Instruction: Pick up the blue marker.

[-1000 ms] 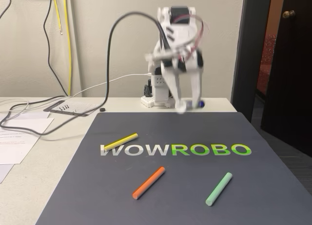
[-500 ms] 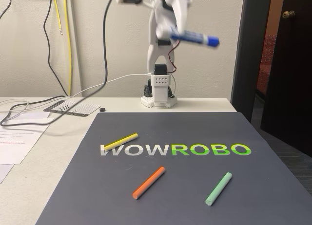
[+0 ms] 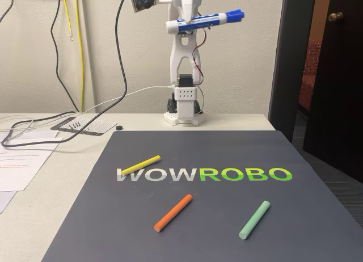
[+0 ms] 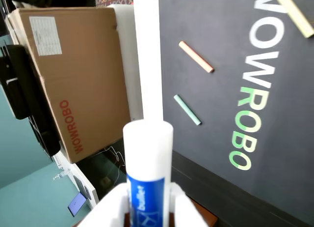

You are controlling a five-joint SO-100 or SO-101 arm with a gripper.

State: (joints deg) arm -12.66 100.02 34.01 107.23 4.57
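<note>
item: marker [image 3: 204, 21]. white barrel, blue cap and blue label band. location: held high above the table at the top of the fixed view, lying near level with the cap end pointing right and tipped slightly up. in the wrist view the marker [image 4: 146, 178] runs up the middle of the picture, white end toward the camera's far field, label band low between two white fingers.

item: gripper [image 3: 187, 19]. closed across the marker's barrel, grip set left of the barrel's middle, so the longer capped end overhangs to the right. fingers [image 4: 110, 207] press either side of the label band. the arm [image 3: 184, 58] stands upright from its base at the back edge of the mat.

item: mat [image 3: 317, 216]. dark grey, lettered "wowrobo", well below the marker. on it: yellow stick [image 3: 140, 164] over the first letters, orange stick [image 3: 173, 212] in front, green stick [image 3: 254, 219] to the right. none touches another.

item: surroundings. cables [image 3: 34, 134] and papers to the left of the mat; cardboard box [image 4: 73, 74] beyond the mat's edge in the wrist view.

condition: pick-up looks done; marker clear of every surface.

risks, as judged: the off-centre hold lets the heavier capped end lever downward, so the smooth round barrel could rotate or slide out between the fingers. a sudden swing of the arm at this height would add to that. a drop from here would land on the mat and could scatter the sticks or roll off the table edge.
</note>
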